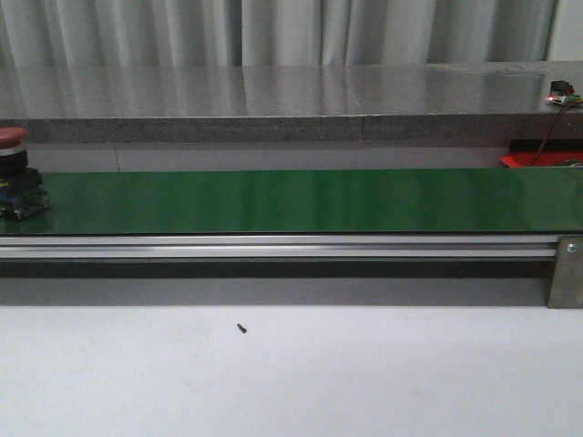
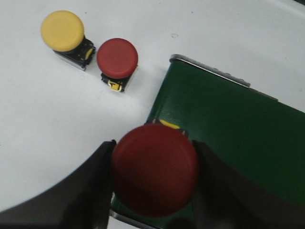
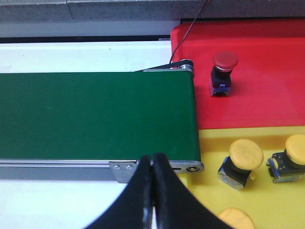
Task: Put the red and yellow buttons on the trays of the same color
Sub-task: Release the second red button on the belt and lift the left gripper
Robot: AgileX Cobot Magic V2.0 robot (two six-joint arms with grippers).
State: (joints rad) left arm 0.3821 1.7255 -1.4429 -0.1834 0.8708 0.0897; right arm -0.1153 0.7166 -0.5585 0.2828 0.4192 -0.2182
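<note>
Left end effector grasping red button at belt edge, frame bottom; early release tips it off. Right end effector clenched, empty.

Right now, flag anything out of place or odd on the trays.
Nothing looks misplaced. One red button stands upright on the red tray; the yellow buttons sit on the yellow tray. A thin dark wire crosses the red tray's corner, the only oddity.

A lab or industrial test cell: a green conveyor belt on an aluminium rail crosses a white worktop, grey curtains behind.
</note>
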